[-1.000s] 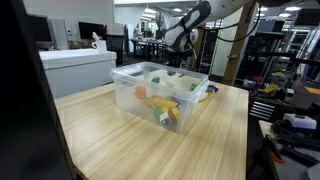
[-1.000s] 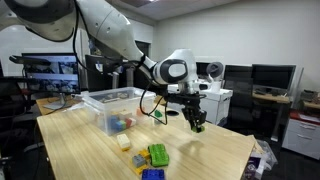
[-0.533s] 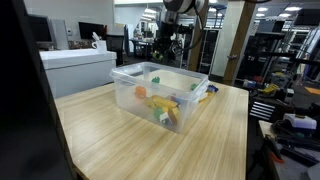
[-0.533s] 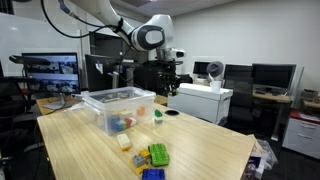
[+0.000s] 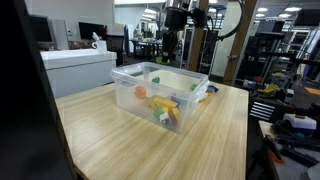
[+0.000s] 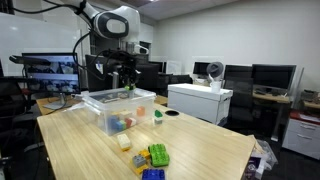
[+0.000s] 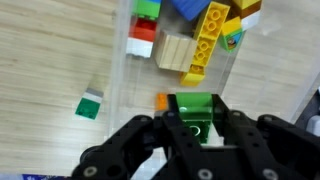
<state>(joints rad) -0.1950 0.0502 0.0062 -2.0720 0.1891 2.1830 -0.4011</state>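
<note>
My gripper (image 7: 197,125) is shut on a green toy brick (image 7: 193,108), which shows between the two black fingers in the wrist view. It hangs over a clear plastic bin (image 7: 118,60). On the bin's floor lie a yellow brick (image 7: 208,40), a tan brick (image 7: 173,52), a red-and-white piece (image 7: 145,28) and a small orange piece (image 7: 161,101). In both exterior views the gripper (image 5: 168,50) (image 6: 128,84) stands just above the bin (image 5: 135,72) (image 6: 100,97), near its far side.
A small green-and-white piece (image 7: 90,105) lies on the wooden table outside the bin wall. Loose bricks sit on the table near its front: green (image 6: 158,154), blue (image 6: 152,174), cream (image 6: 124,142). A white cabinet (image 6: 200,100) stands behind the table.
The arm has swung from over the open table across to above the bin, lifting on the way, with the green brick still in the gripper.
</note>
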